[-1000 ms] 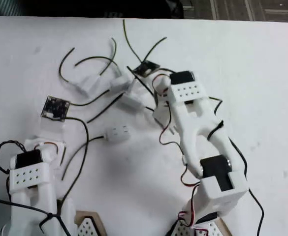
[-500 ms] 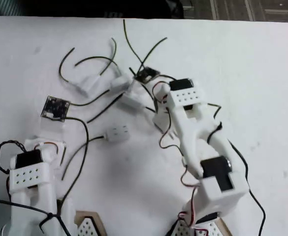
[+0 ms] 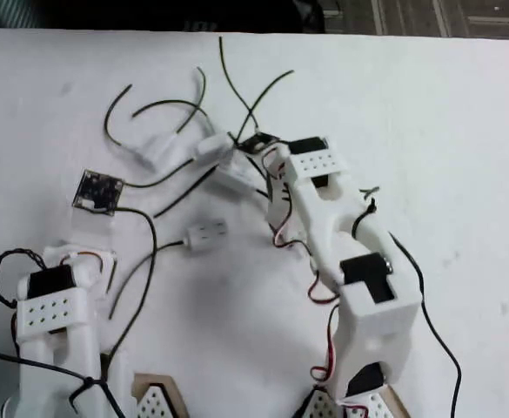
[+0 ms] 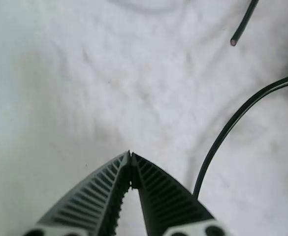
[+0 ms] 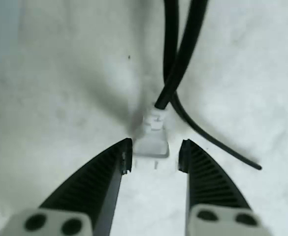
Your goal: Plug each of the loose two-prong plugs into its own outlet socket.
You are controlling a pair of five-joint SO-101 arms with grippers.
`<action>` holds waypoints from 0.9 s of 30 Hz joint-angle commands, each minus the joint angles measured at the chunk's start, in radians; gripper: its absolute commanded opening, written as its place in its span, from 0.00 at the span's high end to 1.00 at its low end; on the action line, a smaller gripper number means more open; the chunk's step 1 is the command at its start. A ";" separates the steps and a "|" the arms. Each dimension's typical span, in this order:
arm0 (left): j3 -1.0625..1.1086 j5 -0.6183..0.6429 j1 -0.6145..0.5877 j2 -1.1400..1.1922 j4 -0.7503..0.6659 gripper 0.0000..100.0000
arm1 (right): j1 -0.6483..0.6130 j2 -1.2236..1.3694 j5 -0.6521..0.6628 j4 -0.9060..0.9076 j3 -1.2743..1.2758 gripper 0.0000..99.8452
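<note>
Right gripper, jaws parted astride the light, rigid plug: probably best pinched across its body, not its springy cord.

the left gripper has its fingertips pressed together, the right gripper holds its fingertips apart.

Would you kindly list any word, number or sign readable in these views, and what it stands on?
None can be read.
The small dark board has pale specks, too small to tell if print.
The white plug at the right end effector shows no marking.
</note>
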 commanded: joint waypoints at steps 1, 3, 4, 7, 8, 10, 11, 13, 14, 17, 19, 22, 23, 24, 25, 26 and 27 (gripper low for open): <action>-0.003 -0.011 -0.005 -0.016 0.002 0.97 | -0.022 -0.113 -0.008 0.056 -0.038 0.84; -0.003 -0.011 -0.005 -0.016 0.002 0.97 | -0.039 -0.139 -0.008 0.079 -0.032 0.84; -0.003 -0.011 -0.005 -0.016 0.002 0.97 | -0.050 -0.148 -0.008 0.081 -0.015 0.84; -0.003 -0.011 -0.005 -0.016 0.002 0.97 | -0.105 -0.151 -0.006 0.079 0.046 0.84; -0.003 -0.011 -0.005 -0.016 0.002 0.97 | -0.120 -0.148 0.006 0.070 0.064 0.84; -0.003 -0.011 -0.005 -0.016 0.002 0.97 | -0.128 -0.148 0.018 0.015 0.103 0.84; -0.003 -0.011 -0.005 -0.016 0.002 0.97 | -0.125 -0.148 0.020 -0.019 0.117 0.84; -0.003 -0.011 -0.005 -0.016 0.002 0.97 | -0.104 -0.147 0.021 -0.076 0.141 0.84; -0.003 -0.011 -0.005 -0.016 0.002 0.97 | -0.094 -0.147 0.023 -0.099 0.152 0.84; -0.003 -0.011 -0.005 -0.016 0.002 0.97 | -0.065 -0.147 0.064 -0.122 0.170 0.84; -0.003 -0.011 -0.005 -0.016 0.002 0.97 | -0.044 -0.147 0.089 -0.124 0.172 0.84; -0.003 -0.011 -0.005 -0.016 0.002 0.97 | -0.016 -0.147 0.098 -0.124 0.173 0.84; -0.003 -0.011 -0.005 -0.016 0.002 0.97 | -0.010 -0.145 0.098 -0.124 0.173 0.84; -0.003 -0.011 -0.005 -0.016 0.002 0.97 | -0.005 -0.139 0.098 -0.124 0.173 0.84; -0.003 -0.011 -0.005 -0.016 0.002 0.97 | -0.002 -0.125 0.100 -0.124 0.169 0.84; -0.003 -0.011 -0.005 -0.016 0.002 0.97 | -0.002 -0.107 0.100 -0.127 0.166 0.84; -0.003 -0.011 -0.005 -0.016 0.002 0.97 | -0.002 -0.085 0.100 -0.140 0.163 0.84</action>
